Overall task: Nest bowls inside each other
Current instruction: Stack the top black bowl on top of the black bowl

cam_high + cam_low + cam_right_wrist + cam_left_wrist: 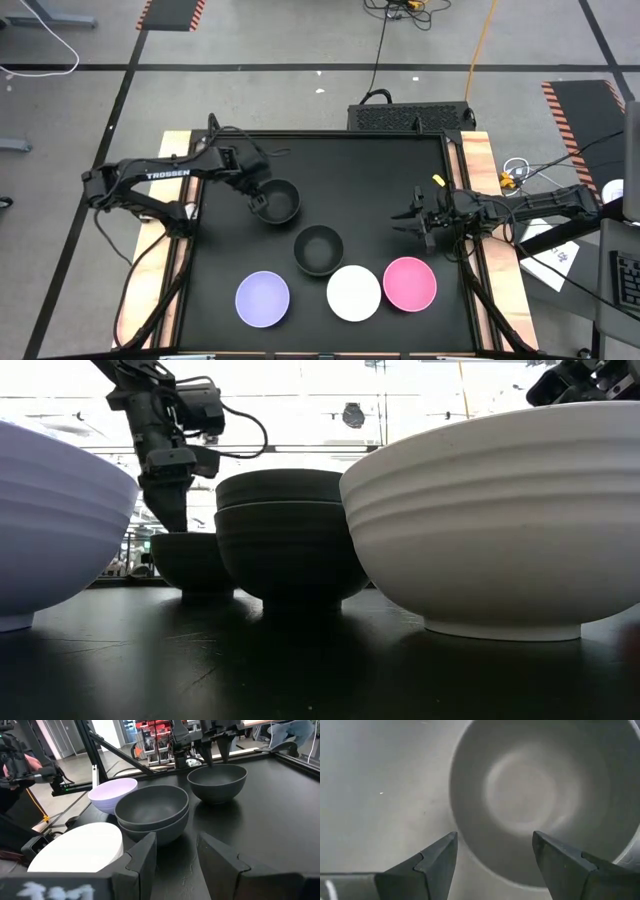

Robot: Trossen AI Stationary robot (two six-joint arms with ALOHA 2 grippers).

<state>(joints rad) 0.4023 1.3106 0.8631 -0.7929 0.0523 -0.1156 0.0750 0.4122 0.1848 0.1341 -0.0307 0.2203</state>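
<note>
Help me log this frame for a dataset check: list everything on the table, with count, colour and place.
Single black bowl: one, black, far left part of the mat.
Nested black bowls: two, black, stacked at the mat's centre.
Lavender bowl: one, near edge, left.
White bowl: one, near edge, middle.
Pink bowl: one, near edge, right.
Left gripper: open, at the single black bowl's rim.
Right gripper: open, waiting at the mat's right side.

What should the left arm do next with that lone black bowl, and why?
Probably lower and close. The left tool hangs open above the rim of the single black bowl, one finger outside and one over the inside. The black stack sits nearby to receive it.
</note>
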